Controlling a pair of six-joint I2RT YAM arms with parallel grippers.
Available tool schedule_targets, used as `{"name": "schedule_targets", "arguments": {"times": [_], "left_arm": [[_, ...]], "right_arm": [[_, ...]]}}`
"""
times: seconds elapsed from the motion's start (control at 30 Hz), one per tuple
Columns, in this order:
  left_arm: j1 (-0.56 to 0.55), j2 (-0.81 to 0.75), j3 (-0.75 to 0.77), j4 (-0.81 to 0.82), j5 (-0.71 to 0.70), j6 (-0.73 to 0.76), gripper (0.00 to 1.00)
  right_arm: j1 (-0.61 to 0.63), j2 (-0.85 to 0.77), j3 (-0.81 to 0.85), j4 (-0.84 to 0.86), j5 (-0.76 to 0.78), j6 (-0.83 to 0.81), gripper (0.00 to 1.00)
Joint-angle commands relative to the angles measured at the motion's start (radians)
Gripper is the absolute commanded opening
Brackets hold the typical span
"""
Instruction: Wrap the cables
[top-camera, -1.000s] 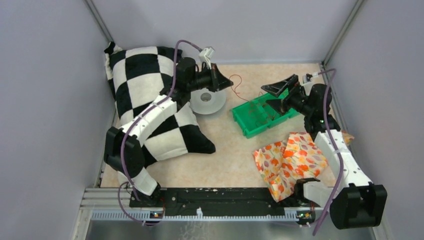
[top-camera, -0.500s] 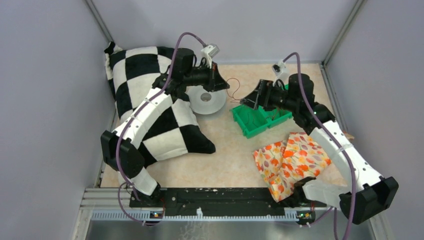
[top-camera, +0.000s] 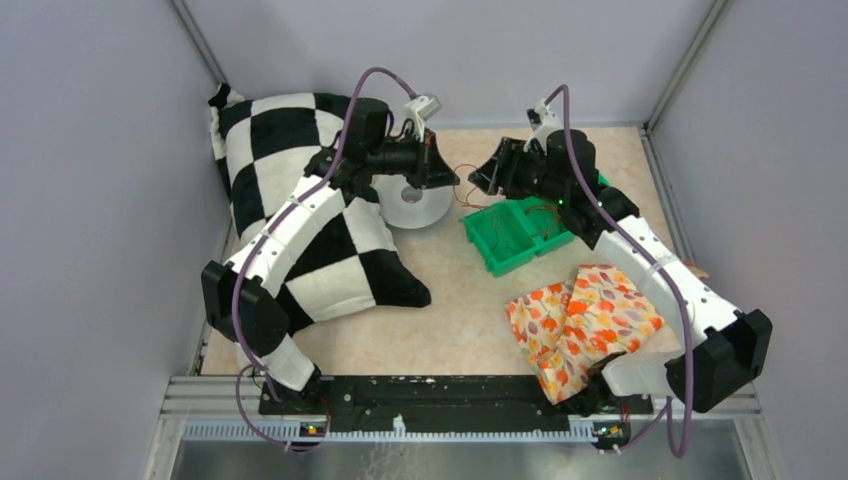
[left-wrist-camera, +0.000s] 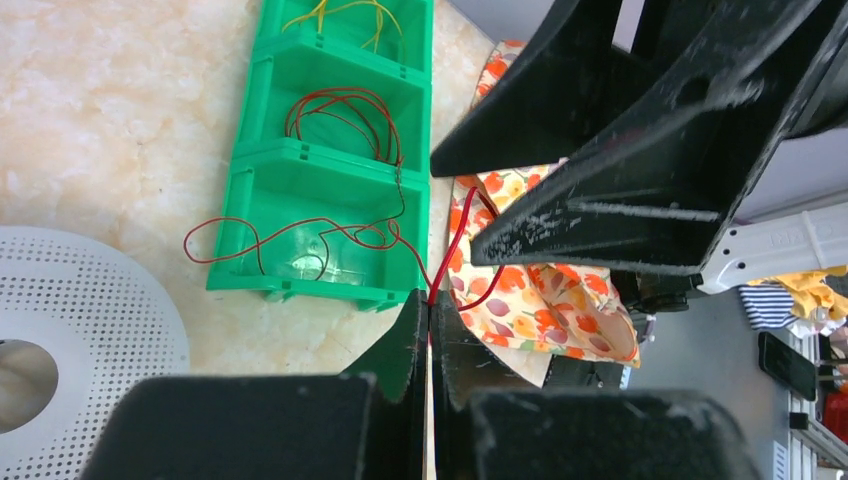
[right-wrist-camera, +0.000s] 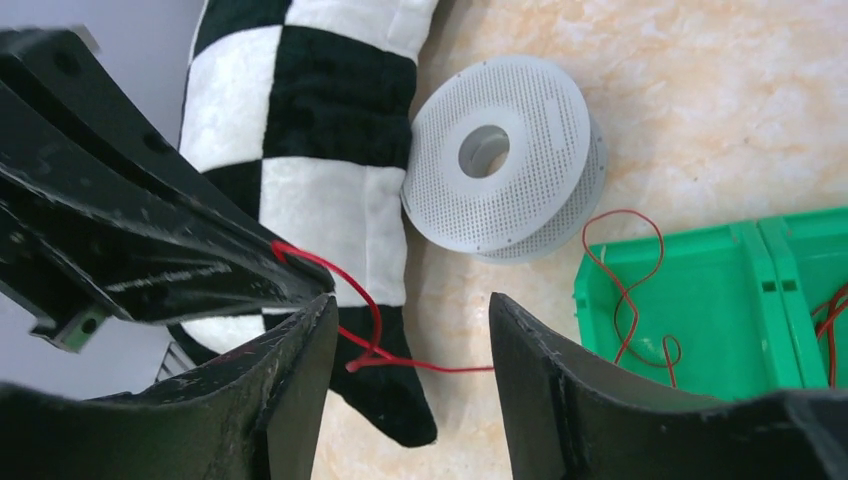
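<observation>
Cables (right-wrist-camera: 430, 369) red and yellow; tray (top-camera: 500, 260) green; pillow (top-camera: 270, 150) black-white checked; cloth (top-camera: 575, 325) orange floral; spool (right-wrist-camera: 500, 155) white perforated; surface (top-camera: 450, 320) beige marbled.

Checkered pillow (top-camera: 270, 130), white spool (top-camera: 425, 208), green tray (top-camera: 498, 238), floral cloth (top-camera: 575, 325).

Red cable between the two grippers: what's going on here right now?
The left gripper is shut on the red cable, pinching it at the very tip. The right gripper is open, its jaws either side of the same cable, not yet gripping. The rest of it loops into the green tray.
</observation>
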Motion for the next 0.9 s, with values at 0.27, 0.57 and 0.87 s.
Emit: {"name": "schedule_targets", "arguments": {"times": [0.27,0.57,0.87], "left_arm": [[-0.008,-0.043,0.033,-0.034,0.075,0.053,0.0],[0.03,-0.062,0.071,-0.206,-0.092,0.173,0.58],[0.208,0.046,0.092,-0.227,-0.331,0.051,0.81]], "right_arm": [[0.009,0.06,0.102,0.04,-0.057,0.013,0.0],[-0.227,-0.146,-0.01,-0.064,0.031,-0.012,0.0],[-0.413,-0.269,-0.084,-0.13,0.011,-0.029,0.0]]}}
